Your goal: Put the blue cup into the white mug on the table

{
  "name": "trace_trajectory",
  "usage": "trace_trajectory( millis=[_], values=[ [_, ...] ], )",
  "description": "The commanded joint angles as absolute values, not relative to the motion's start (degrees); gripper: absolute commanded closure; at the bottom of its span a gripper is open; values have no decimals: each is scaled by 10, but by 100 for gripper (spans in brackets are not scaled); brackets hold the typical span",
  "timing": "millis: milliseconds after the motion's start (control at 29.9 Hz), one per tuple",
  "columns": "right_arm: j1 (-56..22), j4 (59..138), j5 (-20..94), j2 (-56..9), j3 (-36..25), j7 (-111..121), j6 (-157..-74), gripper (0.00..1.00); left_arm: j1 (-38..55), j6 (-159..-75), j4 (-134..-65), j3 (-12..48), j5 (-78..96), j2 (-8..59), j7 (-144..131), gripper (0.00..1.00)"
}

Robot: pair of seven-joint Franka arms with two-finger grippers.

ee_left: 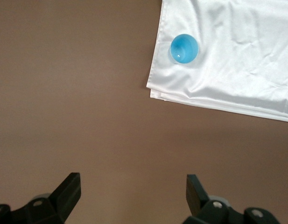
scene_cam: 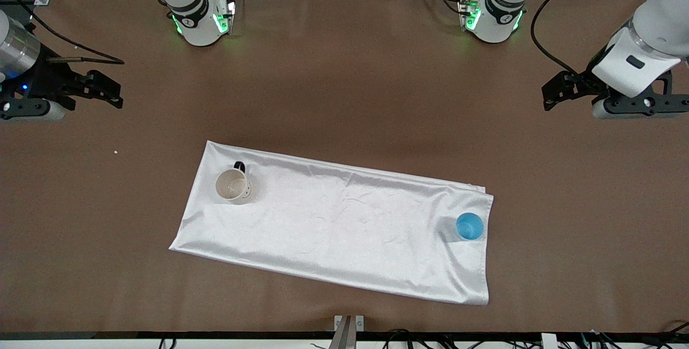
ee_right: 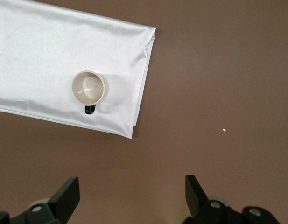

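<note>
The blue cup [scene_cam: 470,226] stands upright on the white cloth, near the cloth's corner toward the left arm's end; it also shows in the left wrist view [ee_left: 184,48]. The white mug [scene_cam: 232,185] stands upright and empty on the cloth toward the right arm's end, its dark handle pointing away from the front camera; it also shows in the right wrist view [ee_right: 88,87]. My left gripper [scene_cam: 554,90] [ee_left: 133,179] is open and empty over bare table [scene_cam: 344,69]. My right gripper [scene_cam: 115,93] [ee_right: 132,182] is open and empty over bare table at its own end.
A large white satin cloth [scene_cam: 344,225] lies flat across the middle of the table under both cups. A tiny white speck [scene_cam: 115,151] lies on the table near the right arm's end. A metal bracket [scene_cam: 349,327] sits at the table's front edge.
</note>
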State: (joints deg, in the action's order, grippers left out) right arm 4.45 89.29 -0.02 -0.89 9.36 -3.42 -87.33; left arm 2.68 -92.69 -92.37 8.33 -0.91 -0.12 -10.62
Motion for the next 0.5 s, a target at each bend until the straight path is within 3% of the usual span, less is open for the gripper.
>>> trace_trajectory(
  millis=[0,468],
  values=[
    [54,888,11,-7,97,-25,-866,0,20,-917,-912,87,-3,3,-100,0],
    [60,893,11,-11,97,-24,-866,0,21,-917,-912,85,14,3,-142,0]
  ],
)
